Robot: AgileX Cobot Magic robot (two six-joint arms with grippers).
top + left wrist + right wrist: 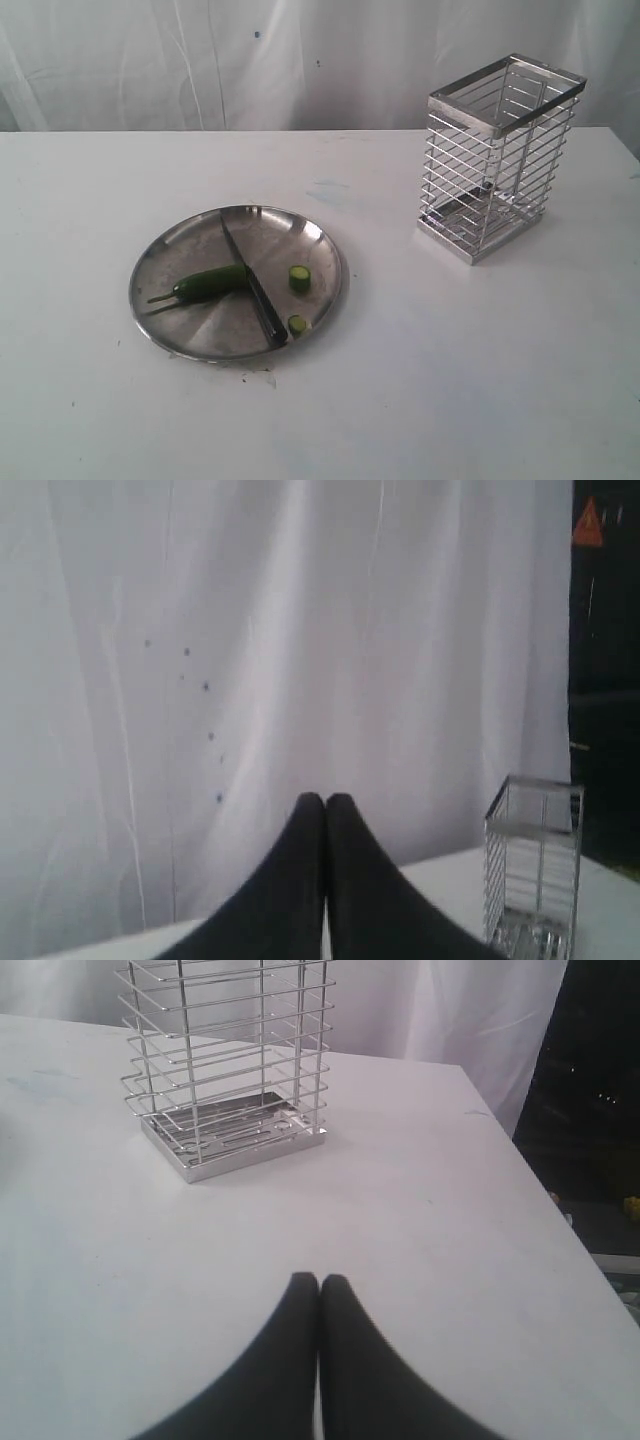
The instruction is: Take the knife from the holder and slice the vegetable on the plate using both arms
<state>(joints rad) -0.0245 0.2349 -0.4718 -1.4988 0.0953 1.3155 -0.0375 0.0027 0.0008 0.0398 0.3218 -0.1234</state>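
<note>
The steel plate (180, 255) lies left of the table's middle in the exterior view. On it rests the green chili (208, 284) with its stem to the left, and two cut green pieces (299, 278) lie to its right. The knife (252, 288) lies across the plate, black handle toward the front. The wire-mesh holder (497, 157) stands empty at the right; it shows too as the holder (534, 865) and the holder (224, 1060). Neither arm appears in the exterior view. My left gripper (325, 798) is shut, empty, facing the curtain. My right gripper (319, 1278) is shut, empty, over bare table.
A white curtain (250, 60) hangs behind the white table (450, 380). The table's right edge (545, 1200) drops off to a dark area beside the holder.
</note>
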